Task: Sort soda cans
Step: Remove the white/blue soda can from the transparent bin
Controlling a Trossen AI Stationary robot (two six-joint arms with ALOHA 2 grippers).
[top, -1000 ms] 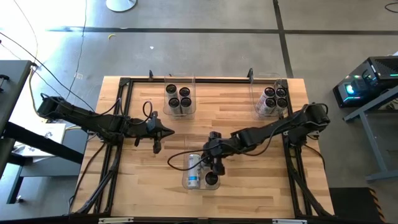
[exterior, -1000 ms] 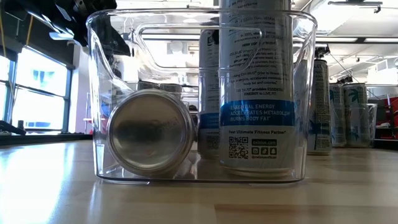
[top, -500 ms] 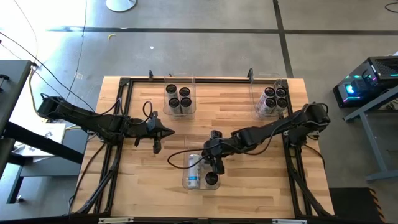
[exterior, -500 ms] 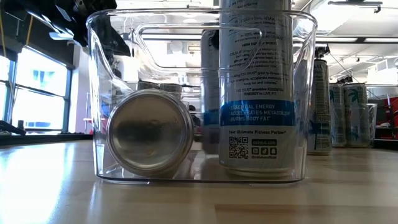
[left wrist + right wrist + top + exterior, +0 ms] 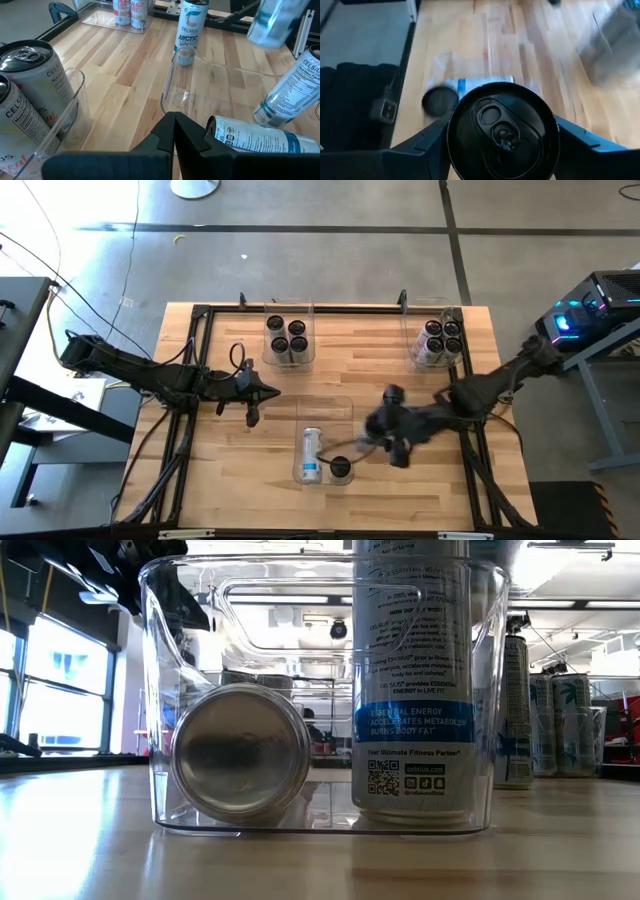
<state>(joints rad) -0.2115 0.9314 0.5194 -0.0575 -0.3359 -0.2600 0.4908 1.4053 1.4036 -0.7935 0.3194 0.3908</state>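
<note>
grey concrete floor surrounds the wooden table (image 5: pixel 230 480) in the high view, where three clear bins sit: a far left bin (image 5: pixel 288 338) with four upright cans (image 5: pixel 297 329), a far right bin (image 5: pixel 437 340) with another cluster of cans (image 5: pixel 433 328), and a near bin (image 5: pixel 325 442) at the table's middle front. inside the near bin a can lying on its side (image 5: pixel 311 454) shows a pale blue label, and an upright can (image 5: pixel 340 469) stands just beside it. the left gripper (image 5: pixel 268 390) hangs over the left part of the table, its fingers pressed together on nothing. the right gripper (image 5: pixel 392 438) is a blur just to the right of the near bin, above the wood. at table height, the low view looks through the near bin's clear wall (image 5: pixel 155 690): the lying can's silver end (image 5: pixel 240 752) faces the camera, and the upright can (image 5: pixel 410 680) with its blue band stands next to it, more cans (image 5: pixel 560 725) showing far off to the right. from the left wrist, the closed fingers (image 5: pixel 175 132) point toward the near bin, with the lying can (image 5: pixel 260 137) and the upright can (image 5: pixel 292 92) inside it, two cans (image 5: pixel 22 90) close by in another bin, a lone can (image 5: pixel 189 31) farther off, and a blurred can (image 5: pixel 275 20) in the air. the right wrist view settles it: the right gripper's fingers (image 5: pixel 575 140) clamp a held can (image 5: pixel 501 131), its dark top filling the view, with the lying can and the upright can's top blurred on the table below.
</note>
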